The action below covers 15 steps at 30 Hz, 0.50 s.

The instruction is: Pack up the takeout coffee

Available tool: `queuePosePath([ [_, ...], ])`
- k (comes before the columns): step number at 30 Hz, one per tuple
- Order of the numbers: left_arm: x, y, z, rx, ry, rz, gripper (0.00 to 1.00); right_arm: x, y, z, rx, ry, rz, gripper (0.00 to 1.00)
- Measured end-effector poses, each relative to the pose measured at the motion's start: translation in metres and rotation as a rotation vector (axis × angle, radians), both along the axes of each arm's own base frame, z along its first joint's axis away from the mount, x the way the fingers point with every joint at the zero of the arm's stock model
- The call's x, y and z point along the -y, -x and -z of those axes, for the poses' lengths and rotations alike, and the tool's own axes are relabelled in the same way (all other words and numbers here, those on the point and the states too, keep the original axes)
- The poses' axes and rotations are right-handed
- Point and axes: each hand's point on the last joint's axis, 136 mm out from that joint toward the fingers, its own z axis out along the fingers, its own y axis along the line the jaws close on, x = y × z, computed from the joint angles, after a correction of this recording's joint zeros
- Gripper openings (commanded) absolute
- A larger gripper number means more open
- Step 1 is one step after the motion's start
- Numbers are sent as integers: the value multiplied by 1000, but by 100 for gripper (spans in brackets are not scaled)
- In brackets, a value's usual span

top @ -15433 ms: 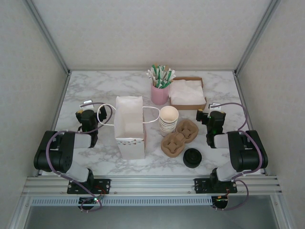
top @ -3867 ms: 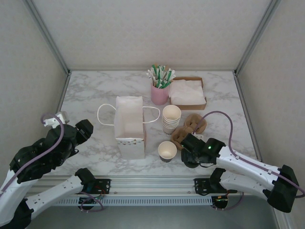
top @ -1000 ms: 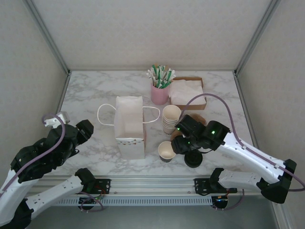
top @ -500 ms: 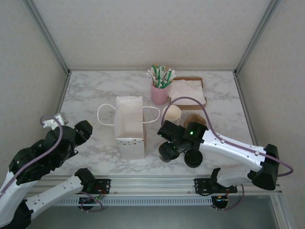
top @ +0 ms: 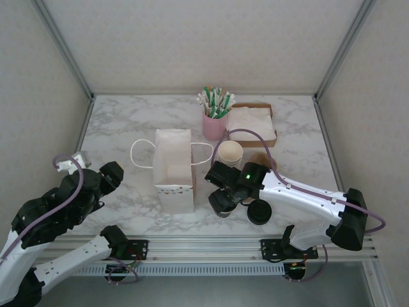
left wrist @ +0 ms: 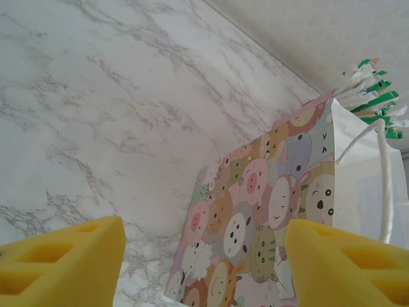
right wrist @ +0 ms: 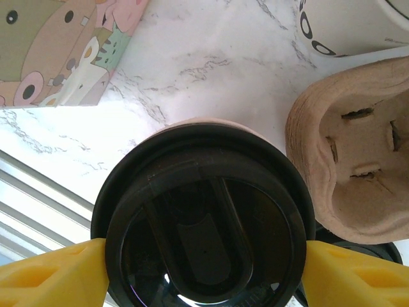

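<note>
— Takeout coffee [right wrist: 203, 217]: status?
— Left gripper [left wrist: 204, 256]: part open, empty. Paper bag [top: 174, 167]: one. Coffee: one, on the table just right of the bag, my right gripper [right wrist: 204, 272] holding its lid over it. Cup stack [top: 229, 153]: one. Loose lid [top: 259, 212]: one. Pulp carrier [right wrist: 351, 153]: one seen.
— Step?
— Capping, I judge; next, press the lid down and let go.

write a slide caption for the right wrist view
Capping the coffee: right gripper holds a black lid over a paper cup, pulp carrier alongside, animal-print bag at upper left.
</note>
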Motion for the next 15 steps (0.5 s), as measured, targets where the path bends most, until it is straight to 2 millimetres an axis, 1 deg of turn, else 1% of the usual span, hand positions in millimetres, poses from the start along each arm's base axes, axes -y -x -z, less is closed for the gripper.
queuePosePath([
  [7, 0, 0, 0, 0, 0, 0, 67, -3, -1, 2, 1, 2, -1, 77],
  [15, 0, 0, 0, 0, 0, 0, 67, 1, -1, 6, 5, 20, 0, 77],
])
